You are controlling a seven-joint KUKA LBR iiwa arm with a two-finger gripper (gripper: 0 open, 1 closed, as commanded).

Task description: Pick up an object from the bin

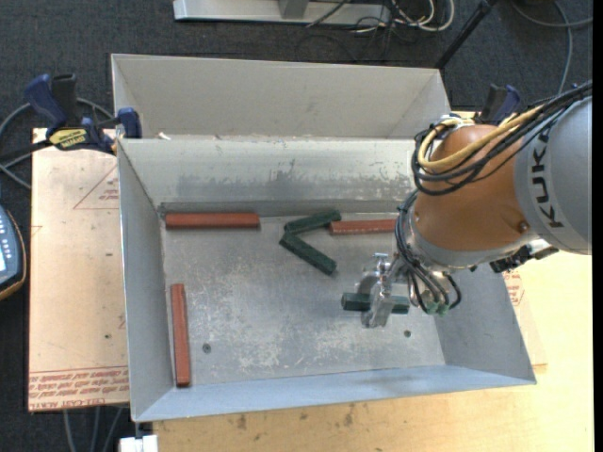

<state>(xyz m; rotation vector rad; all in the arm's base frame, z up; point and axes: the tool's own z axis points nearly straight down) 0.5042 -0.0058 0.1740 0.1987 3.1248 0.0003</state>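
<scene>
Green block [356,301] is sitting near the bin's [273,332] right wall, the gripper [380,307] directly over it; a green angle [311,256] is lying nearby.

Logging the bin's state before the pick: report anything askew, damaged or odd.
Nothing looks damaged or spilled. Only a small dark green piece lies crosswise directly under the gripper, near the bin's right side.
</scene>
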